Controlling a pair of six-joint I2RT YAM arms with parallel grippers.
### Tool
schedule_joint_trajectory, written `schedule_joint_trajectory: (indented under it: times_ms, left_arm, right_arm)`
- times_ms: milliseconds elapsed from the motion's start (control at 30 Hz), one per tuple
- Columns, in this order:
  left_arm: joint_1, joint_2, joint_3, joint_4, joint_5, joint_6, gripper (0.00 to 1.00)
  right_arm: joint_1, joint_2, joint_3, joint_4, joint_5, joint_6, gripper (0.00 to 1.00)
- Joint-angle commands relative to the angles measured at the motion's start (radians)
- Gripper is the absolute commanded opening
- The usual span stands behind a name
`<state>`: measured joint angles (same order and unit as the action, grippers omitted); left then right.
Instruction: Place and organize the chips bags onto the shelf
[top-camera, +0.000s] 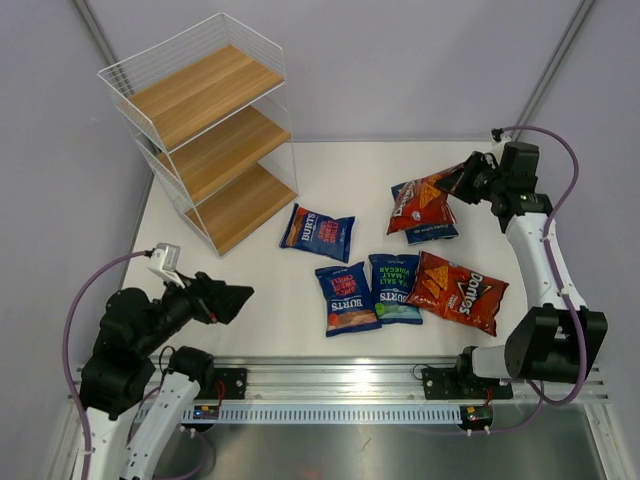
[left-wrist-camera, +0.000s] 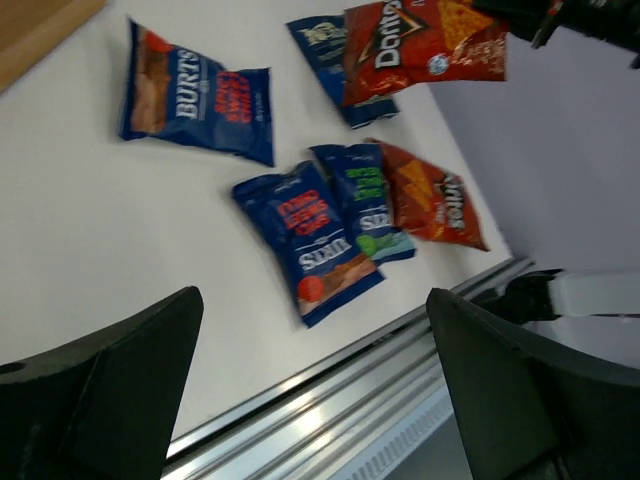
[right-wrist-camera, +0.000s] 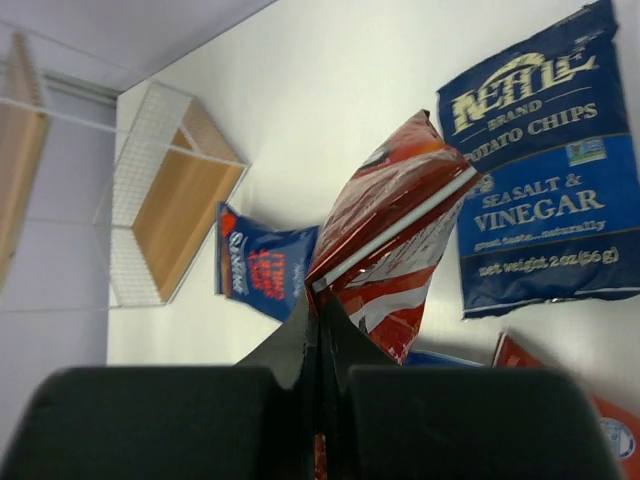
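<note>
The right gripper (top-camera: 462, 180) is pinching one edge of a red Doritos bag (top-camera: 425, 205), fingers pressed together on the foil, and is holding it tilted over the Kettle bag (right-wrist-camera: 530, 190) at the far right of the table (top-camera: 270, 290). The left gripper (top-camera: 232, 299) is hanging with fingers spread at the near left, well apart from the bags. The second Doritos bag (top-camera: 458, 291) and three Burts bags (top-camera: 346, 298) are lying flat mid-table, while the shelf (top-camera: 205, 95) is standing at the far left corner.
</note>
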<state>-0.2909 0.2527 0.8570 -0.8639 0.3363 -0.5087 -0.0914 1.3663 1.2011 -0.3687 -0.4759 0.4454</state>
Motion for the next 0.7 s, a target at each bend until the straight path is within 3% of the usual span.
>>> schedule_joint_trajectory:
  times_ms: [0, 167, 333, 667]
  left_arm:
    - [-0.005, 0.017, -0.109, 0.353, 0.145, -0.221, 0.99]
    - [-0.005, 0.108, -0.176, 0.621, 0.254, -0.390, 0.99]
    - [-0.025, 0.198, -0.138, 0.820, 0.270, -0.485, 0.99]
    - [-0.261, 0.353, -0.035, 0.919, 0.043, -0.490, 0.99]
  right_arm:
    - [0.005, -0.071, 0.130, -0.086, -0.114, 0.016, 0.00]
    - [0.007, -0.167, 0.157, -0.110, -0.260, 0.053, 0.00]
    - [0.009, -0.275, 0.138, 0.023, -0.505, 0.202, 0.00]
    - [0.015, -0.412, 0.262, 0.103, -0.725, 0.318, 0.00]
